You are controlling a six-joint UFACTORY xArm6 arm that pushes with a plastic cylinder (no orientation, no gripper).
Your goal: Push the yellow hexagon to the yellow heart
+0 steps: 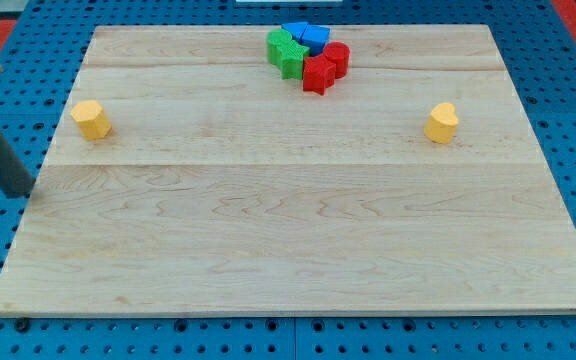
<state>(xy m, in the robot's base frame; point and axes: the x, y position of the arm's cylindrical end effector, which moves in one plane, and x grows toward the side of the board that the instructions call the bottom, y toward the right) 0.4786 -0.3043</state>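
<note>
Camera view: nothing is done yet, the yellow hexagon [91, 118] at nine o'clock lying well apart from the yellow heart [442, 122] at three o'clock, my tip [20, 192] beside the desk's [288, 250] nine-o'clock edge, no claw fitted.

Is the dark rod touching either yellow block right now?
No, my tip sits at the board's left edge, apart from the yellow hexagon and far from the yellow heart.

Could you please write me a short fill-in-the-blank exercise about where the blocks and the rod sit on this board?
1. The yellow hexagon lies near the view's ____ edge of the board.
2. The yellow heart lies near the view's ____ edge.
3. My tip is on the view's left, just off the board, lower in the view than the yellow ____.
4. The red, green and blue blocks cluster at the view's ____.

Missing words: left; right; hexagon; top
</note>
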